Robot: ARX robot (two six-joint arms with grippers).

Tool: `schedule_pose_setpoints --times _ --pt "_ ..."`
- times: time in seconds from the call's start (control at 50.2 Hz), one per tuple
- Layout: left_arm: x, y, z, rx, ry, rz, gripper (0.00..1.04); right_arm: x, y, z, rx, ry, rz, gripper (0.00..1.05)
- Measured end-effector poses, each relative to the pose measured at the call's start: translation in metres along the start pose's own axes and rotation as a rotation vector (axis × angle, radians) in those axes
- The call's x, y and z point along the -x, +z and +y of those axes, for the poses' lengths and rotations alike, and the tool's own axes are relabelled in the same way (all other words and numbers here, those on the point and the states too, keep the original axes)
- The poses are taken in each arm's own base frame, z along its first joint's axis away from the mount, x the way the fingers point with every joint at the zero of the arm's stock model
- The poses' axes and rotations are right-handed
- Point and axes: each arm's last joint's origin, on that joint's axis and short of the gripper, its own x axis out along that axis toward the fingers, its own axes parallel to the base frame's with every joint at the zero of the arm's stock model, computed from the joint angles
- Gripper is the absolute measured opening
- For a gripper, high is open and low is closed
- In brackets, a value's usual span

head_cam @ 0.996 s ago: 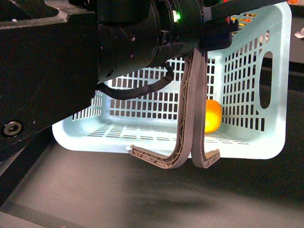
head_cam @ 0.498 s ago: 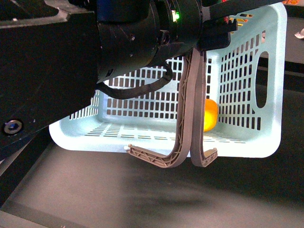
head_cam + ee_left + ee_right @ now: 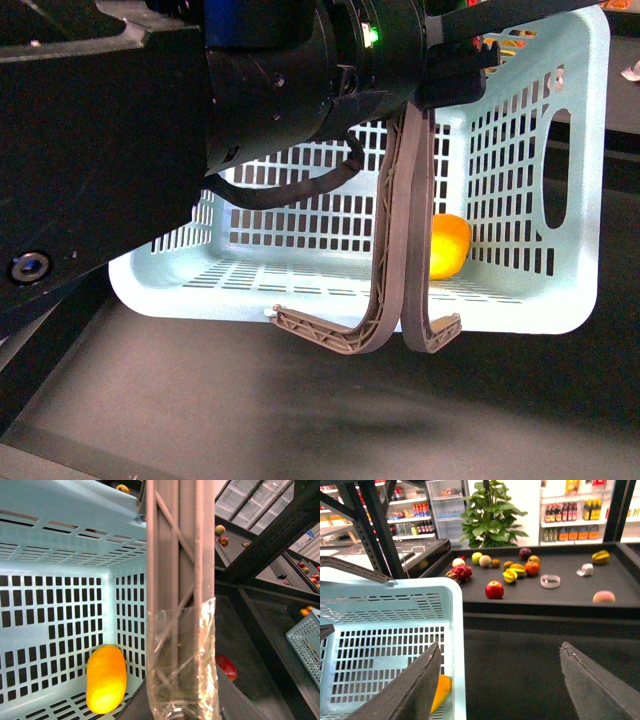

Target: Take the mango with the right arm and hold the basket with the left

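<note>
Front view: left end effector [image 3: 450,80] is clamped on the two handles [image 3: 400,220] of the basket [image 3: 585,260], which hangs tilted above the dark bench [image 3: 300,410]. The mango [image 3: 448,245] lies inside, at 3 o'clock from the handles. Right wrist view: right end effector [image 3: 500,650] gapes wide, empty, near the basket's rim.

Black shelf [image 3: 565,598], scattered fruit [image 3: 494,589]

The basket [image 3: 585,150] hangs by its handles [image 3: 405,230], which run straight down from the left pincer [image 3: 455,72]. The mango [image 3: 448,246] lies in the basket, below that pincer and behind the handles. The right pincer [image 3: 502,685] is outside, just beside the basket's wall. Loose fruit [image 3: 494,589] lies on the surface [image 3: 570,597] beyond it.
</note>
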Motion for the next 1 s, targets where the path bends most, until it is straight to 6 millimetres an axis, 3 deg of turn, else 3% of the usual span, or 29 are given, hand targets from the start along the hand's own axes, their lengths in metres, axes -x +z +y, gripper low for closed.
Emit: schedule_pose_setpoints --times 0.199,0.418,0.617,0.996 --pt "0.0 0.0 0.0 -0.002 0.001 0.0 0.07 0.005 -0.006 0.006 0.066 0.006 -0.017 0.41" --pt "0.0 0.0 0.0 -0.002 0.001 0.0 0.07 0.012 -0.014 0.019 0.083 0.006 -0.015 0.01" --pt "0.0 0.0 0.0 -0.002 0.0 0.0 0.07 0.016 -0.024 0.019 0.087 0.011 -0.022 0.02" --pt "0.0 0.0 0.0 -0.003 0.001 0.0 0.07 0.022 -0.024 0.019 0.087 0.012 -0.025 0.02"
